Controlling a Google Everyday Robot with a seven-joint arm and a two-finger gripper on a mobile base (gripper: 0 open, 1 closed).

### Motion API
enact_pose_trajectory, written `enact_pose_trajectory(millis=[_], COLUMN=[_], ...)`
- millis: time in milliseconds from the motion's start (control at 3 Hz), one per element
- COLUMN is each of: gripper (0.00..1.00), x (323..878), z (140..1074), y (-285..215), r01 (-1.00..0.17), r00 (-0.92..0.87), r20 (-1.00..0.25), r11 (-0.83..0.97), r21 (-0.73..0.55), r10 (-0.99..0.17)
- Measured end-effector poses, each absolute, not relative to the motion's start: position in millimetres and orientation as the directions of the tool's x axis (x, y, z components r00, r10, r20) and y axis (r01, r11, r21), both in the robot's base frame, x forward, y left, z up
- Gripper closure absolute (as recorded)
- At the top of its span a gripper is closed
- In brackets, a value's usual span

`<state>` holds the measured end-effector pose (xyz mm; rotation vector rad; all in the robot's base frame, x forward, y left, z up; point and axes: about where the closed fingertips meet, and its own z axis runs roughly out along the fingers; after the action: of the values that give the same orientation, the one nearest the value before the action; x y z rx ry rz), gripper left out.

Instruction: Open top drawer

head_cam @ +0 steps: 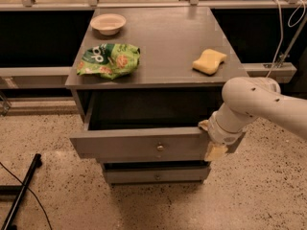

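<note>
Gaping top drawer [139, 145], gripper [211, 139] at front corner

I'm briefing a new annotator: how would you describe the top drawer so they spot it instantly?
Find the grey cabinet at the centre. Just under its top, the top drawer stands pulled out, with the gripper at its right end. Its front is wider and taller than that of the drawer below.
</note>
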<state>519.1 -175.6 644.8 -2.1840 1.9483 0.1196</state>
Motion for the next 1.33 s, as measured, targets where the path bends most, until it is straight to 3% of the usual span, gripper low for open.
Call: enact_pose_trajectory(millis=[333,667,1333], gripper=[0.54,0.53,0.32], x=[514.9,502.9,451.7], z=[648.7,652.7,683.9], y=[-174.4,-175.5,-179.7], r01=[-0.989,-0.99,-0.99], r00=[0.128,0.13,0.129], r20=[-0.198,-0.209,-0.205], r11=[-0.111,-0.115,-0.115], r21=[-0.093,-0.082,-0.082], r10=[-0.972,-0.969,-0.97])
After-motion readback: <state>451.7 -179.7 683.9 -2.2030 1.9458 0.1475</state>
